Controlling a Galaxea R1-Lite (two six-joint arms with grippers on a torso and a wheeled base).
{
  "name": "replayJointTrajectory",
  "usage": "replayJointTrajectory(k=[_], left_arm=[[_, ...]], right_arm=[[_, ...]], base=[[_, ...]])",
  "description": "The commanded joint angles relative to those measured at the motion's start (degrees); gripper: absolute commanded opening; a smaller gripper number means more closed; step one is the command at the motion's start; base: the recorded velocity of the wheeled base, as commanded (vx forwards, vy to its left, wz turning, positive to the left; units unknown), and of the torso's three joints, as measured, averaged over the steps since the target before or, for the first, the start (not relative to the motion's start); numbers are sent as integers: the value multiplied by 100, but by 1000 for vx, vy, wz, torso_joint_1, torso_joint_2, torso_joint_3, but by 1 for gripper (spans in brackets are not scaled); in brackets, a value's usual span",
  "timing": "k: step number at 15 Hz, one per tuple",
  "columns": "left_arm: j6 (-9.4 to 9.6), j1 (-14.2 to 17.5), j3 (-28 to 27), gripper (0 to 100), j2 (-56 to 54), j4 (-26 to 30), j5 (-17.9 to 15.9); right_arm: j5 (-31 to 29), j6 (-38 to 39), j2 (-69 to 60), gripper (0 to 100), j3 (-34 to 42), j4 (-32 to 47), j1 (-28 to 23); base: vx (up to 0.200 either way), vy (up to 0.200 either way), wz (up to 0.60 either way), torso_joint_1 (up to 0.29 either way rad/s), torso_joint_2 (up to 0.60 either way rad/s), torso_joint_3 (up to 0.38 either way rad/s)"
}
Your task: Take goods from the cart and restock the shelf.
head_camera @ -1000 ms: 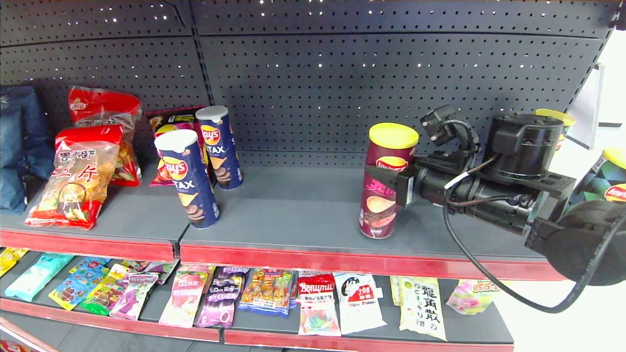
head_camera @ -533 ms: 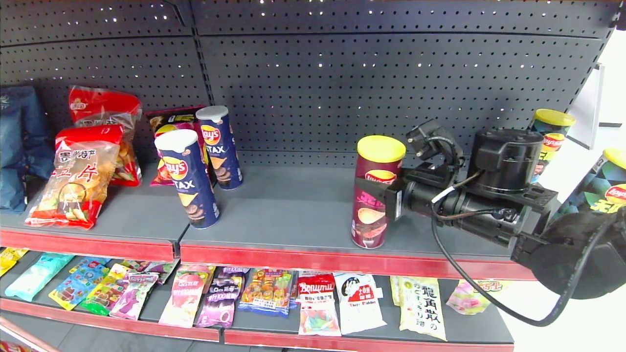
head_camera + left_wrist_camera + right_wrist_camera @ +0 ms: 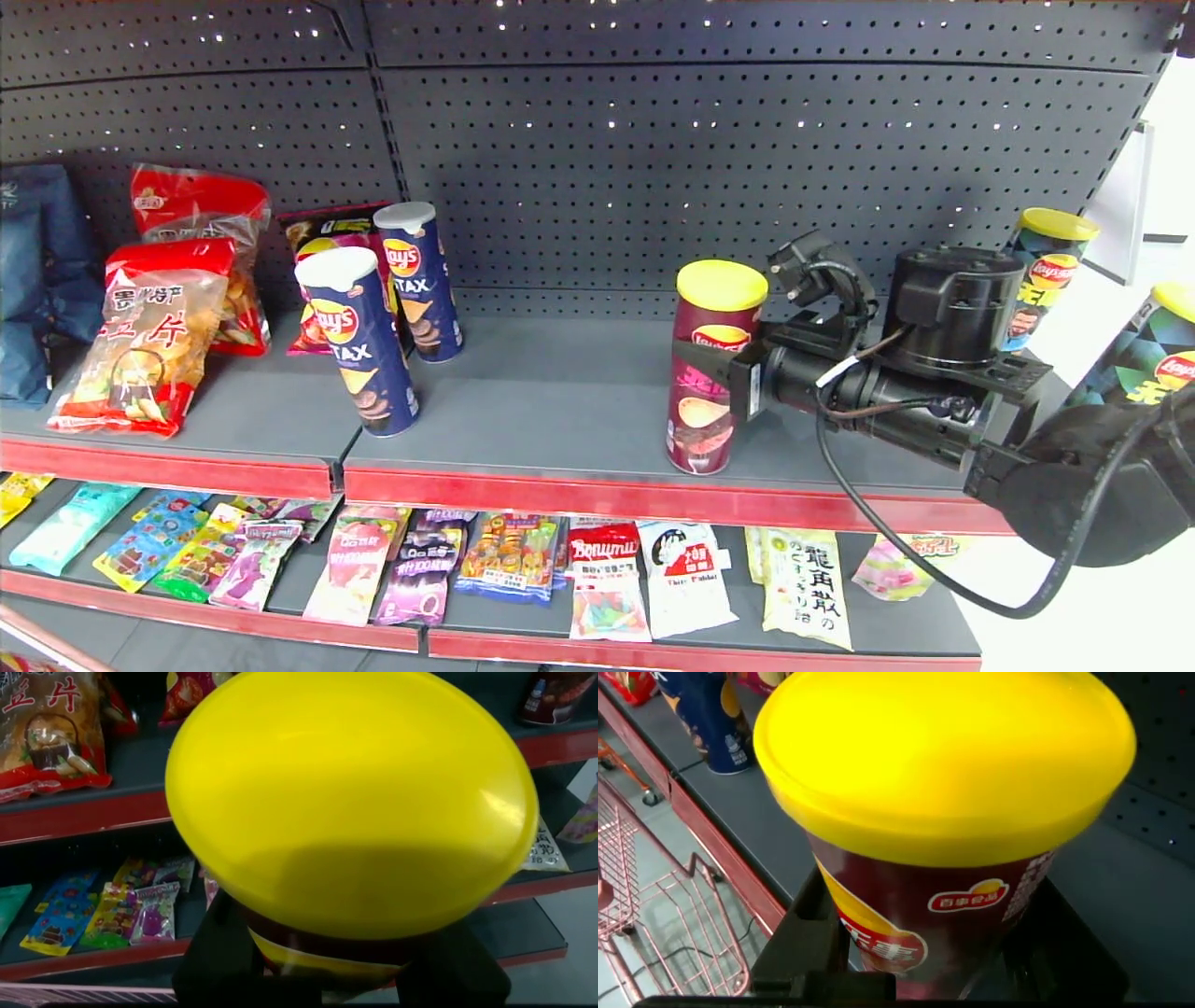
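A maroon chip can [image 3: 702,420] with a yellow lid stands upright on the grey upper shelf [image 3: 560,411], close to its red front edge; I cannot tell whether its base touches the board. My right gripper [image 3: 711,369] is shut on the can's middle from the right. In the right wrist view the same can [image 3: 943,775] sits between the dark fingers [image 3: 808,943]. My left gripper [image 3: 327,971] is shut on another dark red can with a yellow lid [image 3: 350,793], held in front of the shelves.
Two blue cans [image 3: 359,341] and several snack bags [image 3: 154,336] stand at the shelf's left. Two dark cans with yellow lids [image 3: 1046,261] are at the far right. Candy packets [image 3: 513,560] line the lower shelf. The pink wire cart [image 3: 654,905] is below.
My right gripper has carried the maroon can to the left and a little down, toward the shelf's front edge.
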Motion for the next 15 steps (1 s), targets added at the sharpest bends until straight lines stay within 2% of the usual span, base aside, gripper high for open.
replayJointTrajectory(k=[1, 15], left_arm=[[2, 2, 13, 0, -2, 2, 1], [-7, 2, 101, 0, -38, 2, -8]], right_arm=[[10, -10, -25, 0, 160, -3, 18], [36, -37, -16, 0, 248, -161, 18]], base=[[0, 0, 0, 0, 0, 0], [0, 0, 0, 0, 0, 0]])
